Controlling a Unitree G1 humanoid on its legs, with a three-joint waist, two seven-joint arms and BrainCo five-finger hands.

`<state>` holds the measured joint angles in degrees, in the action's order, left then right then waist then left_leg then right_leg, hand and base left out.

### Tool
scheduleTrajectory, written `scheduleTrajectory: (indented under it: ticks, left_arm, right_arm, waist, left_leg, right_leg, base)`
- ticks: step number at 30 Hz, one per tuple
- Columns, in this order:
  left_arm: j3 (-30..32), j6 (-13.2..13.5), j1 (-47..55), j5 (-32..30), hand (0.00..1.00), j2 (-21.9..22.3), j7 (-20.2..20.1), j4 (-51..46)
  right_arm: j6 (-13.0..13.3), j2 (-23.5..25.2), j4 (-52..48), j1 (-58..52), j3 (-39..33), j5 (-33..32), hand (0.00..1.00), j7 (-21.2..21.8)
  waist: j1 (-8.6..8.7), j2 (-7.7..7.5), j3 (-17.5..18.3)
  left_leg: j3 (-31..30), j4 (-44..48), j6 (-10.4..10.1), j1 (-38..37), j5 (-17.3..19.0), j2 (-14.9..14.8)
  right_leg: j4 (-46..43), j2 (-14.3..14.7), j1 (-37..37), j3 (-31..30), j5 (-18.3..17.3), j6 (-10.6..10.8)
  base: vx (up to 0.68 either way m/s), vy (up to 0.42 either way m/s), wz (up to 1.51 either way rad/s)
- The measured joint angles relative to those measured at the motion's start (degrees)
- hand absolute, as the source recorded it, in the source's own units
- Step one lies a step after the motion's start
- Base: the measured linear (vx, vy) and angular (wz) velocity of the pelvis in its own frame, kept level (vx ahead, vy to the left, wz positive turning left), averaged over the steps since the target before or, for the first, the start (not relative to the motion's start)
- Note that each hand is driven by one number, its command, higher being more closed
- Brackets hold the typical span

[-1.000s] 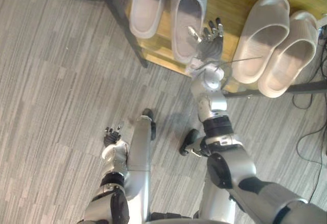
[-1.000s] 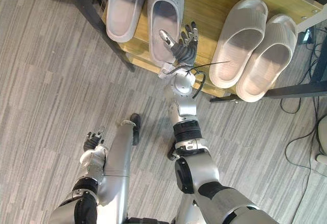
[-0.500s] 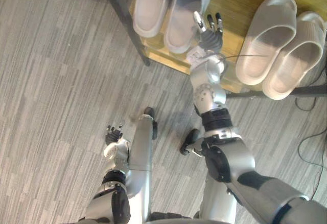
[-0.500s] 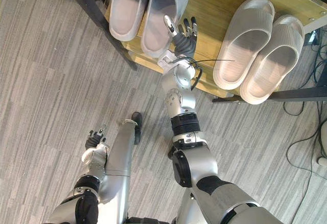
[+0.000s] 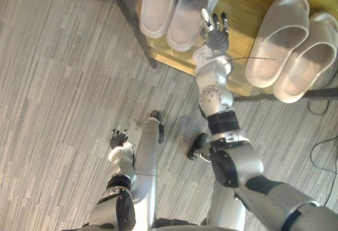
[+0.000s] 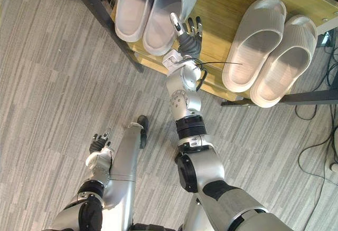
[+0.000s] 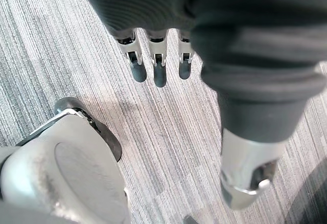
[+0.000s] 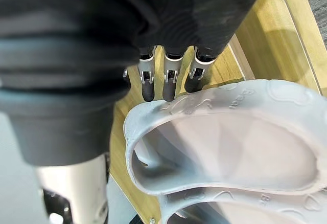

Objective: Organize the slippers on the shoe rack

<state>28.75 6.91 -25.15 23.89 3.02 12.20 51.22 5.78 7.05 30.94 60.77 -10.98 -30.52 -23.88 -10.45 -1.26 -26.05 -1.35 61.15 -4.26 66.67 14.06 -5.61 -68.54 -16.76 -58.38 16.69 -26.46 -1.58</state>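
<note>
**A:** How far along is the tidying?

**B:** Close to finished, I'd say. All four slippers are on the shoe rack (image 5: 240,4). The grey slippers (image 5: 158,4) are at the top centre of the frame, side by side and touching. The beige slippers (image 5: 278,33) are at the upper right, also tucked against each other.

**A:** And the hands?

**B:** The right hand (image 5: 216,37) reaches over the shelf, just right of the grey pair. Its fingers (image 8: 168,81) are straight and close together, with the tips against the side wall of the nearest grey slipper (image 8: 230,147) (pushing rather than pinching, with nothing held). The left hand (image 5: 118,138) hangs at the lower left over the floor (image 5: 63,83), fingers loose and empty.

**A:** So what's left?

**B:** Not much, I think. Maybe a last nudge to seat that grey pair squarely, then the arm can draw back.
</note>
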Motion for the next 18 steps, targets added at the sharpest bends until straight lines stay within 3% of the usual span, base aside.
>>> scheduleTrajectory:
  ticks: [3,8,11,15,18]
  left_arm:
    - [2.97,-0.05,0.12,0.00,0.00,1.45,-0.07,-0.02]
    - [4.02,-0.10,0.46,-0.13,0.00,1.85,-0.18,-0.08]
    - [3.82,-0.11,2.37,-0.84,0.00,1.45,-1.44,-0.15]
    - [2.85,-0.07,5.57,-2.54,0.00,1.28,-2.65,-1.17]
    - [-0.20,-0.15,8.00,-4.31,0.00,0.98,-3.66,-1.09]
  right_arm:
    - [-2.01,-0.68,-1.17,-1.92,-0.08,8.10,0.00,-0.02]
    - [-2.51,-0.96,-8.30,-8.43,2.00,10.99,0.00,0.09]
    - [-3.04,-1.63,-12.59,-16.38,5.11,14.98,0.00,0.78]
    - [-2.78,-2.41,-21.50,-25.77,11.57,19.50,0.00,3.27]
    - [-2.36,-3.09,-26.09,-34.15,15.17,23.35,0.00,6.28]
  waist:
    - [0.56,0.94,0.36]
    - [1.06,0.94,0.37]
    - [1.86,0.94,0.37]
    - [4.05,0.82,0.46]
    - [4.16,0.47,1.63]
  left_leg:
    - [0.51,-0.14,0.22,-2.69,0.16,-0.90]
    - [1.14,-0.60,0.49,-4.24,0.44,-1.29]
    - [2.07,-2.33,0.29,-9.34,0.36,-1.90]
    - [3.29,-7.06,0.56,-17.23,0.27,-2.12]
    - [6.11,-12.46,0.74,-23.53,-0.44,-4.07]
  right_leg:
    - [0.82,0.84,2.45,-0.30,0.15,0.08]
    - [1.18,1.33,3.35,-1.05,0.29,0.39]
    - [3.23,1.84,8.11,-1.24,1.27,0.01]
    - [7.94,2.45,15.21,-1.41,1.77,1.17]
    - [13.57,2.49,21.17,0.35,3.22,1.21]
  base:
    - [-0.06,0.023,-0.18]
    - [-0.03,0.012,-0.07]
    - [0.01,0.022,-0.13]
    - [-0.02,0.017,-0.07]
    - [0.01,0.036,-0.09]
